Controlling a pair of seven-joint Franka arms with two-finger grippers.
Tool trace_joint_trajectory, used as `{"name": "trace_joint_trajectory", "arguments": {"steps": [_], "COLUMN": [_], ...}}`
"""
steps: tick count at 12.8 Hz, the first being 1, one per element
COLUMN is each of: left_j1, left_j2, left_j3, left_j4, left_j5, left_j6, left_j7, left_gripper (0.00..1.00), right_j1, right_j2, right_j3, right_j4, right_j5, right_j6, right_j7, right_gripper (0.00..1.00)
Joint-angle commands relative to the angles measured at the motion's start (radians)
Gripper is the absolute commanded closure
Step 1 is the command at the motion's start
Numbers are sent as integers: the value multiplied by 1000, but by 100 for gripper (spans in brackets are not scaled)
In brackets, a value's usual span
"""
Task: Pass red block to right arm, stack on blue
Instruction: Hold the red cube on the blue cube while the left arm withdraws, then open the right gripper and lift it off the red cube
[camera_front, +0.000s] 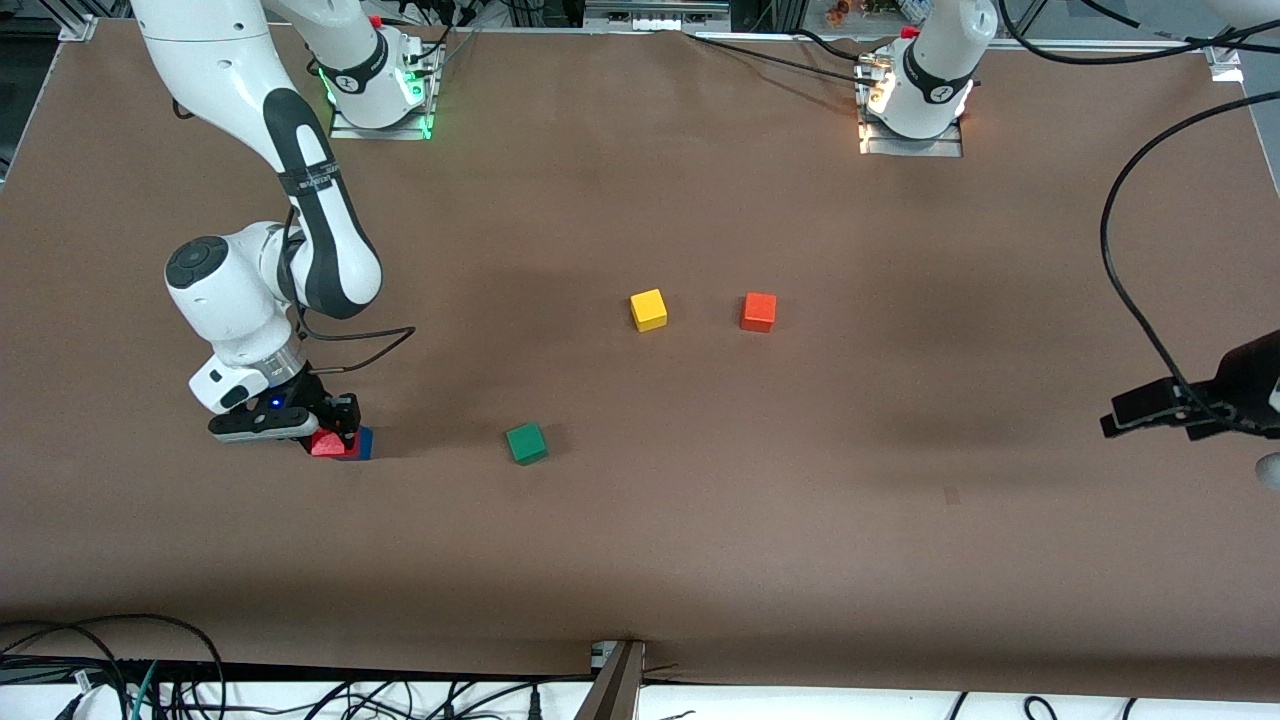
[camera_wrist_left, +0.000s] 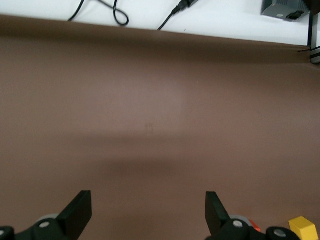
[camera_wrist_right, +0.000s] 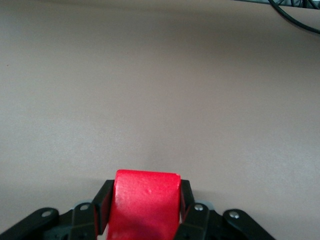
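Note:
My right gripper (camera_front: 335, 432) is shut on the red block (camera_front: 326, 443), down at the right arm's end of the table. The red block sits right against the blue cube (camera_front: 359, 443), which is mostly hidden by it and the fingers; I cannot tell whether the red block rests on it. In the right wrist view the red block (camera_wrist_right: 145, 205) fills the space between my fingers and the blue cube is hidden. My left gripper (camera_front: 1150, 412) hangs open and empty over the left arm's end of the table; its fingers (camera_wrist_left: 80, 210) stand wide apart above bare table.
A green cube (camera_front: 526, 443) lies near the right gripper, toward the table's middle. A yellow cube (camera_front: 649, 309) and an orange cube (camera_front: 758, 312) lie side by side in the middle. The yellow cube's corner shows in the left wrist view (camera_wrist_left: 303, 227). Cables run along the front edge.

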Motion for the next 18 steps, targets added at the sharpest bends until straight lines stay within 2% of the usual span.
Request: {"name": "trace_joint_trajectory", "arguments": {"steps": [1, 4, 6, 8, 10, 11, 12, 13, 14, 18], "left_j1": [5, 5, 5, 16, 23, 22, 17, 14, 10, 11], "left_j2": [-174, -266, -314, -348, -346, -345, -343, -345, -348, -351], "left_j3": [-4, -19, -87, -108, -112, -112, -112, -112, -112, -112], "left_j4": [-254, -396, -471, -548, -573, -570, -567, -568, -568, -574], "left_j5": [-4, 69, 169, 181, 181, 181, 183, 182, 181, 183], "left_j6": [1, 6, 12, 27, 50, 49, 49, 49, 47, 44], "left_j7": [-17, -14, -14, -12, -11, -9, -11, -11, -12, -11], "left_gripper": [0, 0, 0, 0, 0, 0, 0, 0, 0, 0], "right_j1": [-6, -12, -12, -12, -12, -12, -13, -13, -12, -12], "right_j2": [-6, -6, -6, -6, -6, -4, -4, -4, -4, -13], "right_j3": [4, 4, 4, 4, 4, 6, 6, 6, 6, 4], "right_j4": [-3, -3, -3, -3, -3, -3, -3, -3, -2, 7], "right_j5": [21, 21, 21, 21, 21, 21, 21, 21, 21, 21], "right_j6": [11, 11, 11, 11, 11, 11, 11, 11, 11, 2], "right_j7": [-26, -26, -26, -26, -26, -24, -24, -24, -24, -20], "right_gripper": [100, 100, 100, 100, 97, 77, 41, 24, 0, 0]}}
